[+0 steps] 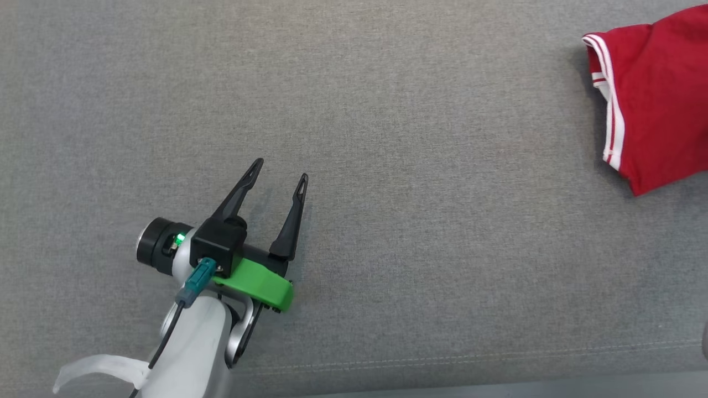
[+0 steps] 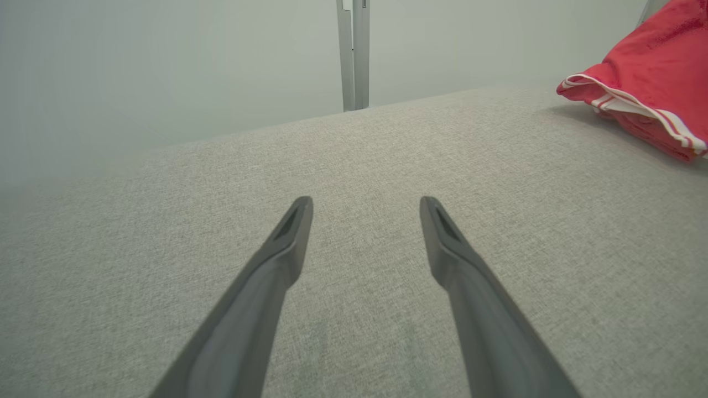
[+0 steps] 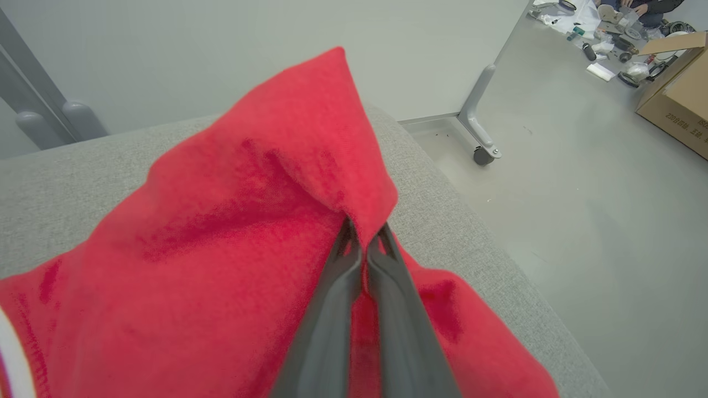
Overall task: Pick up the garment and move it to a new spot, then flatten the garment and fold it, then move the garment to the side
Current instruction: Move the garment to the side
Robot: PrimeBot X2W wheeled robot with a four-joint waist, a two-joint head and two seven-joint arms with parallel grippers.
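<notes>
pointing toward 1 o'clock from the 7 o'clock part of the head view, the left pincer (image 1: 281,169) has its two dark fingers spread wide with nothing between them, above the grey fabric-covered tabletop (image 1: 415,221). a green light glows on its wrist and a green bracket sits below the fingers. its own wrist view shows the same wide gap (image 2: 365,202) over bare grey weave, with a pale upright post (image 2: 354,55) behind the far edge at 12 o'clock. well apart from it, at 2 o'clock in the head view, lies the red garment (image 1: 658,99), its white-striped hem facing 9 o'clock and its far side running off the frame. in the right wrist view the right pincer (image 3: 365,232) is clamped tight on a fold of that garment (image 3: 232,249), which is raised into a peak near the tabletop's edge. beyond, at 3 o'clock, are a grey floor (image 3: 581,221), a wheeled leg (image 3: 478,121) and a cardboard box (image 3: 677,88).
</notes>
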